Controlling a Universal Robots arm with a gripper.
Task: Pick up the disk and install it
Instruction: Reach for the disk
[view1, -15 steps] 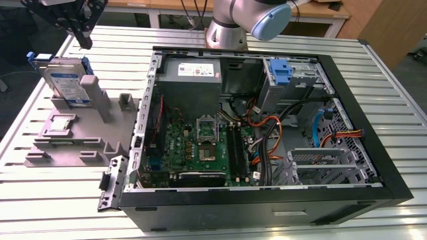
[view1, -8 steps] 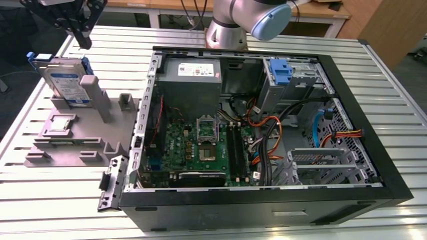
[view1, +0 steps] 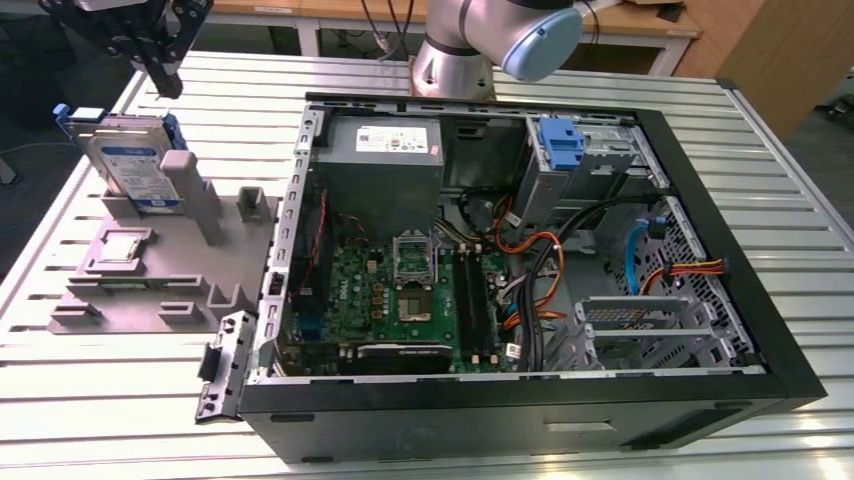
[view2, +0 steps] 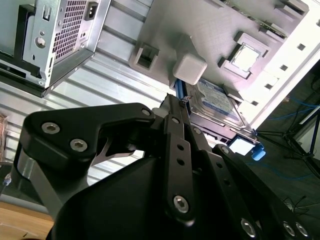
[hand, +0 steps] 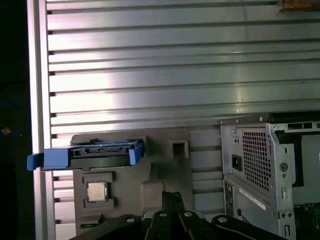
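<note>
Shows the disk (view1: 134, 160) standing on edge in a slot of the grey fixture (view1: 147, 285), with its blue carrier tab jutting past the fixture's side away from the computer case (view1: 534, 425). Places the claw (view1: 168, 88) above the fixture, near the disk's upper edge and apart from it, fingers pressed together, holding nothing. Marks, by judgement, the approach stage of pick-up; installation not begun. Calls for fingers spread wider than the disk's thickness and squared to its flat faces. Leaves open air above the fixture, but sets a grey post (view1: 198, 205) of the fixture just beside the disk. Puts the worktop (view1: 774, 130) edge near the fixture's tab side, the case wall just beside the opposite side.
</note>
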